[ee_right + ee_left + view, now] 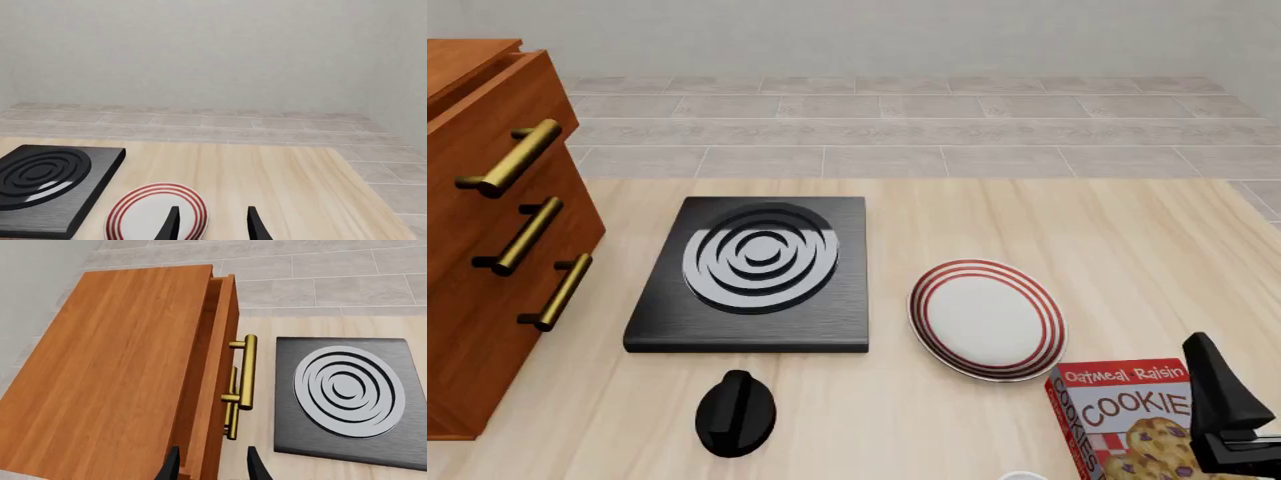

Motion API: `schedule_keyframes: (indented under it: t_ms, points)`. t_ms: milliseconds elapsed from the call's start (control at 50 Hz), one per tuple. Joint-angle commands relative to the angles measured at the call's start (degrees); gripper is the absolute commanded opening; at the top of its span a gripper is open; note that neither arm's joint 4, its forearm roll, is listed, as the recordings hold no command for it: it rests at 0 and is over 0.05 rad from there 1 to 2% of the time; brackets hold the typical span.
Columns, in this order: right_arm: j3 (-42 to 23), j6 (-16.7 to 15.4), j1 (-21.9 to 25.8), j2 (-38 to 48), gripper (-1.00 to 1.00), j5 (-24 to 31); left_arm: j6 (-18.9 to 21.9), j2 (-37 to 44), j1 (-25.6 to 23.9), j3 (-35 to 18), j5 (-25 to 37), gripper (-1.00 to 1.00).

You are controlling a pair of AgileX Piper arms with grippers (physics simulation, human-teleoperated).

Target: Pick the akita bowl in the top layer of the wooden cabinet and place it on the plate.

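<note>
The wooden cabinet (107, 375) (467, 300) stands at the table's left. Its top layer (223, 315) (501, 120) is pulled out a small way, leaving a narrow gap behind the drawer front. I see no akita bowl; the inside of the drawer is hidden. My left gripper (212, 470) hovers open above the cabinet's front edge, near the brass handles (247, 372), holding nothing. The plate (988, 318) (140, 215), white with red rings, lies right of the stove. My right gripper (212, 227) is open and empty just short of the plate.
A black square stove (754, 275) (347, 390) lies between cabinet and plate. In front of it sits a black round knob (737, 412). A cookie box (1121, 420) stands at the front right beside my right arm (1228, 405).
</note>
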Motion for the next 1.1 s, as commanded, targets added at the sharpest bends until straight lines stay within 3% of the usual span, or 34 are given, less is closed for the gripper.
schedule_keyframes:
  t_ms: [20,580,1100]
  points:
    - [0.1,-0.1,0.0,0.0,1.0,0.0,-0.7,0.6,0.6,1.7,-0.9,1.0]
    - [0.1,-0.1,-0.1,0.0,1.0,-0.1,-0.6,0.8,2.1,5.6,-3.4,1.0]
    - [0.0,-0.1,-0.1,0.0,1.0,-0.1,-3.0,-0.3,0.1,9.5,-3.8,1.0]
